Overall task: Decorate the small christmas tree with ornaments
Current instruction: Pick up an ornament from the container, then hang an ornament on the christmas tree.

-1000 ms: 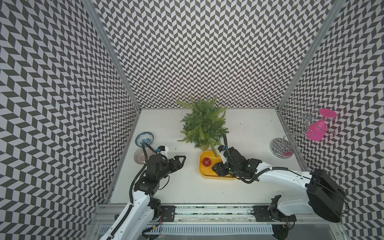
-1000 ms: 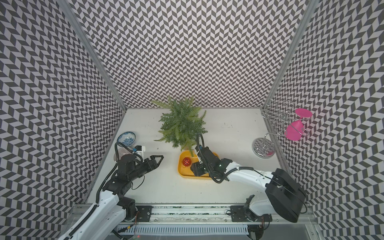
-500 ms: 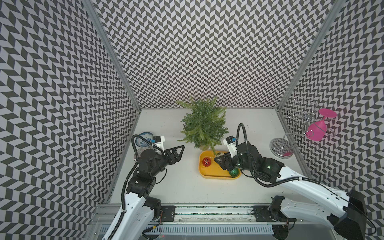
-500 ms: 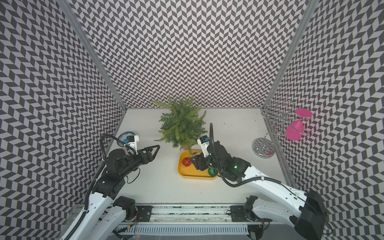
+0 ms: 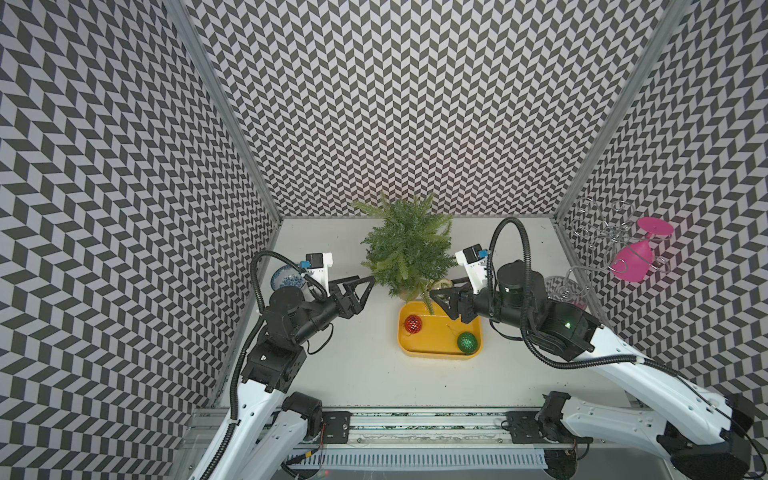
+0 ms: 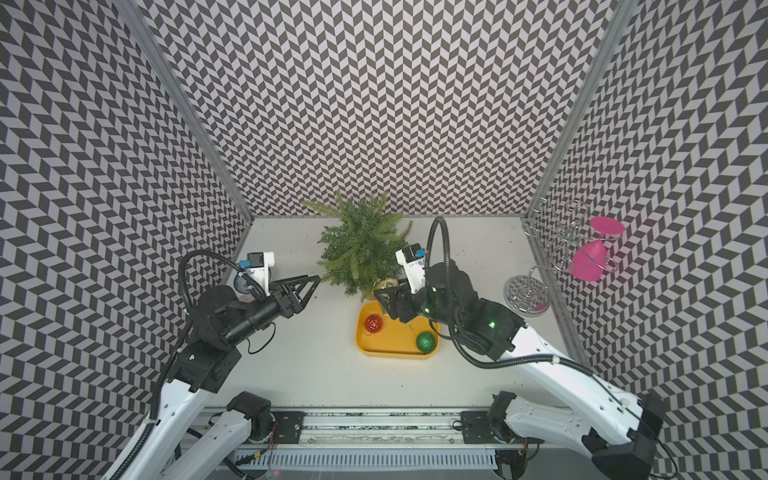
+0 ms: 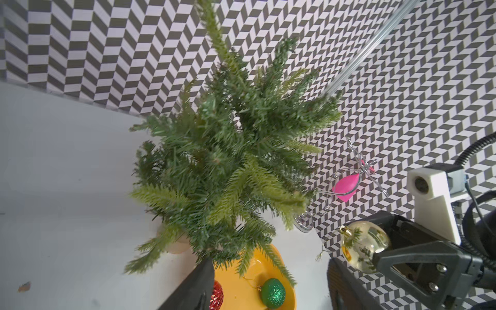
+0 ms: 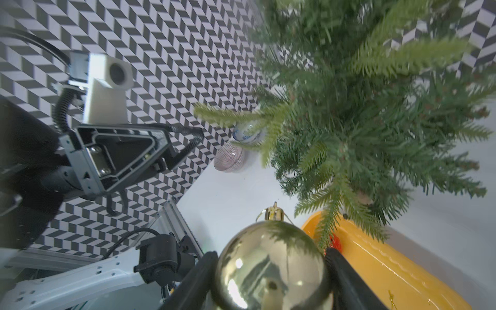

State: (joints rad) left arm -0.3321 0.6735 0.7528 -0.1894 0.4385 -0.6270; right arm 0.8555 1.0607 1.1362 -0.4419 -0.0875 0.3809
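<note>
While the red bauble (image 5: 413, 323) and the green bauble (image 5: 467, 343) lie in the yellow tray (image 5: 436, 332) at the lower middle of the frame in both top views, the right hand (image 5: 440, 291) is clamped on the gold bauble (image 8: 273, 268). Its two fingers press the ball's sides, and the cap (image 8: 274, 214) with its string loop (image 8: 259, 215) points out ahead. The tree (image 5: 409, 253) stands upright on the surface (image 5: 374, 374) in the middle of the frame, just behind the tray, with its lowest fronds hanging over the tray's far edge. The held bauble sits just beside those lower branches, at the tree's lower right in a top view. The left hand (image 5: 365, 282) hovers at the tree's left edge, fingers apart with nothing between them.

The step in hand looks like hanging the first ornament, as no bauble shows on the branches. The next move calls for getting the thin loop over a branch tip. Since the grip is on the ball and not the string, the loop is free to flop. The soft fronds will likely bend away, so the empty left hand may need to steady a branch during a slow approach.
</note>
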